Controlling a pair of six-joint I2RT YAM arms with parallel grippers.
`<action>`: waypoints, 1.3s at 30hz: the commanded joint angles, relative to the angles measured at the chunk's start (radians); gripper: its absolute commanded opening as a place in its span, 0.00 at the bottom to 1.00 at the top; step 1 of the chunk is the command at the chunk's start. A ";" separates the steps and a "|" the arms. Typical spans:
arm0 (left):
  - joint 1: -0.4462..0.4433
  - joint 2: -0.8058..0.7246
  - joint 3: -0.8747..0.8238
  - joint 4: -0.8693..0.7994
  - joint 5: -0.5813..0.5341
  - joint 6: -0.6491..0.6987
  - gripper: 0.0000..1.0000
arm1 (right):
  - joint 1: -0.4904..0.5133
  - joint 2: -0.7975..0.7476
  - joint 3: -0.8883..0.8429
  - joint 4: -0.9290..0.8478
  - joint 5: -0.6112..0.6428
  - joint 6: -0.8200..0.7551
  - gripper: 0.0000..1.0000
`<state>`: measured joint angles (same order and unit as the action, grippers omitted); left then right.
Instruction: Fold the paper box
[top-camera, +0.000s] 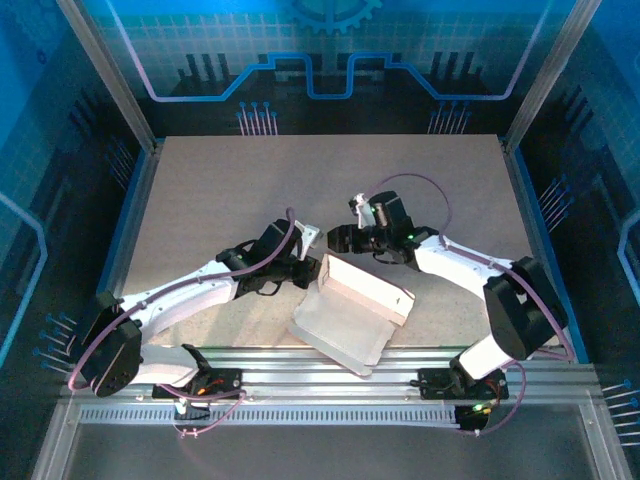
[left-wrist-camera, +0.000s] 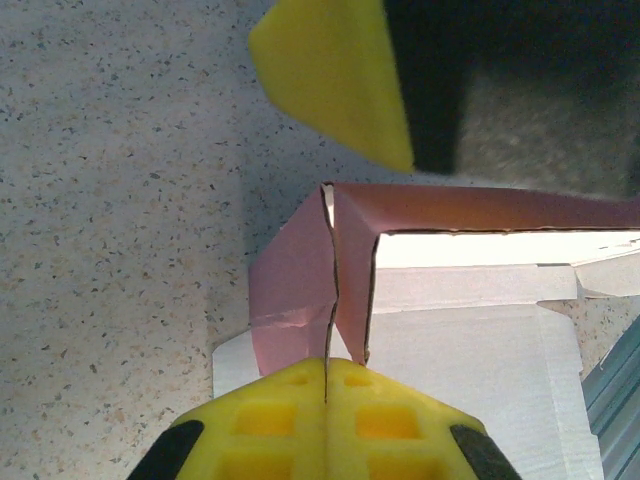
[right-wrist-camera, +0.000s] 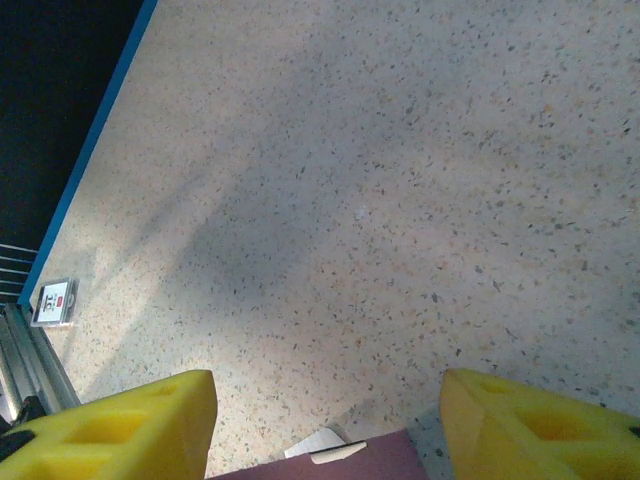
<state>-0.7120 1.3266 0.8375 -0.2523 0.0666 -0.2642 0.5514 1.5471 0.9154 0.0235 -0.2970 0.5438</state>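
The speckled table spreads out ahead of my two bases, blue-edged at its sides, with a ribbed metal rail along the near edge.

The paper box lies near that rail, between my arms. It is half-formed. A long pink wall stands upright along its far side, and whitish panels lie flat toward the rail. From my left wrist I look into its open end, where pink walls meet at a corner around a floor of whitish card.

My left gripper is at the box's left end. Its yellow pads are pressed together, and a thin upright flap of the box runs into the seam between them, so I have that flap pinched.

My right gripper sits just beside the box's far-left corner. Its jaws stand apart and grip nothing, with the top of the pink card showing low between them.

A small white tag lies by the table's blue edge.
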 joint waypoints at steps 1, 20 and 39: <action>-0.012 0.011 -0.030 -0.088 -0.019 -0.012 0.06 | 0.025 0.016 -0.009 0.045 -0.019 0.017 0.62; -0.013 -0.005 -0.009 -0.113 -0.023 -0.015 0.07 | 0.064 0.047 -0.124 0.188 -0.007 0.062 0.62; -0.009 -0.111 0.033 -0.152 -0.017 -0.053 0.31 | 0.086 0.026 -0.146 0.131 0.120 -0.029 0.61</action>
<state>-0.7166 1.2469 0.8410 -0.3630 0.0559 -0.2985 0.6209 1.5669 0.8040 0.2558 -0.2356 0.5678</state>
